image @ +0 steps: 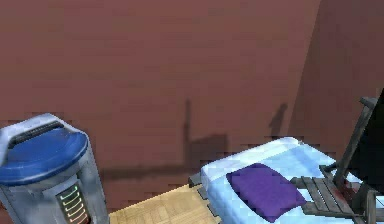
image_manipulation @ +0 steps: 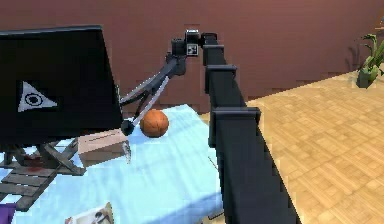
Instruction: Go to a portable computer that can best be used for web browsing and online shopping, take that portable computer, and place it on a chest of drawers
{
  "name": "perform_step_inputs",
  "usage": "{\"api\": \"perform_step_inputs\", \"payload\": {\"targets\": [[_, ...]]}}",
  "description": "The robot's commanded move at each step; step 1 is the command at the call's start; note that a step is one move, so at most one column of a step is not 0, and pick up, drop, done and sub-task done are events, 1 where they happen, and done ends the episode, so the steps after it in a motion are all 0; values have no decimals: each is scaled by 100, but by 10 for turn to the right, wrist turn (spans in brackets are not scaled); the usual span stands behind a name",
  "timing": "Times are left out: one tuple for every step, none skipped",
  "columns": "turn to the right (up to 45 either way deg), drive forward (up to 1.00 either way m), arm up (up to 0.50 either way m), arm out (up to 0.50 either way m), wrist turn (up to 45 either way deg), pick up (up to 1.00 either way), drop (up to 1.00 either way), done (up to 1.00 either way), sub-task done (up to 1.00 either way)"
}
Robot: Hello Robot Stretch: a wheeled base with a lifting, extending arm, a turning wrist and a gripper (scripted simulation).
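Over the blue-covered bed (image_manipulation: 170, 165), the pincer (image_manipulation: 130, 124) holds the dark laptop (image_manipulation: 50, 85). Delivery to a chest of drawers apparently remains.

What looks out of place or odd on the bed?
An orange ball lies on the blue bed, and the gripper holds a dark laptop in front of a slatted wooden frame there. Nothing looks spilled or broken.

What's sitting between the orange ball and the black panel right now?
In the arm side view, the gripper and a pinkish box lie between ball and panel.
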Motion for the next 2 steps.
{"api": "perform_step_inputs", "payload": {"targets": [[0, 0, 0, -46, 0, 0, 0, 0, 0], [-450, 0, 0, 0, 0, 0, 0, 0, 0]]}}
